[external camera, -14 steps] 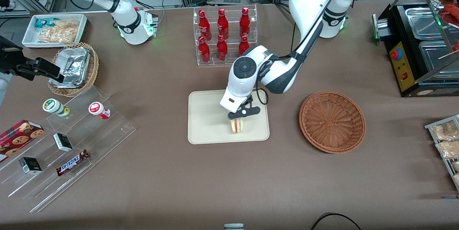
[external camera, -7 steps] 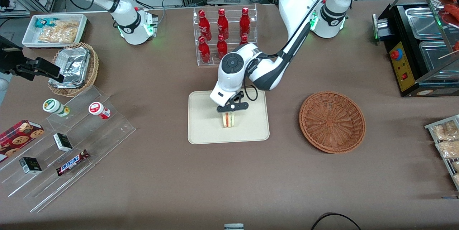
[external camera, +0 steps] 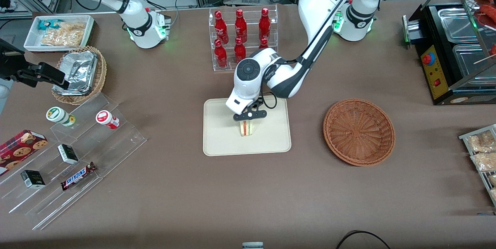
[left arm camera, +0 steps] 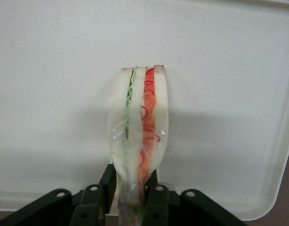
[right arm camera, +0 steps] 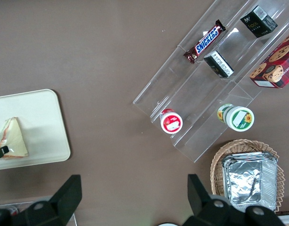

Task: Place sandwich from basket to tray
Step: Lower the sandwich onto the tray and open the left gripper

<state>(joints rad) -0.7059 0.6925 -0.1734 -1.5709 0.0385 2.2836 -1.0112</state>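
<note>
The sandwich (external camera: 246,128), a white-bread wedge wrapped in clear film with red and green filling, stands on edge over the cream tray (external camera: 221,140), near its middle. My gripper (external camera: 249,116) is opening at the sandwich's upper end; in the left wrist view the black fingers (left arm camera: 106,182) are still on both sides of the wedge. Whether the wedge touches the tray surface I cannot tell. The reddish-brown wicker basket (external camera: 359,131) sits beside the tray toward the working arm's end, with nothing in it. The right wrist view also shows the sandwich (right arm camera: 12,138) on the tray (right arm camera: 41,127).
A clear rack of red bottles (external camera: 242,37) stands farther from the front camera than the tray, close to my arm. Toward the parked arm's end are a stepped acrylic shelf (external camera: 77,156) with snacks, a tan basket of foil containers (external camera: 79,73) and a white bin (external camera: 58,31). A black warmer (external camera: 453,51) stands past the basket.
My gripper carried the sandwich across the tray from its basket-side edge toward the middle, then nearly stopped. It is now opening around the sandwich.
</note>
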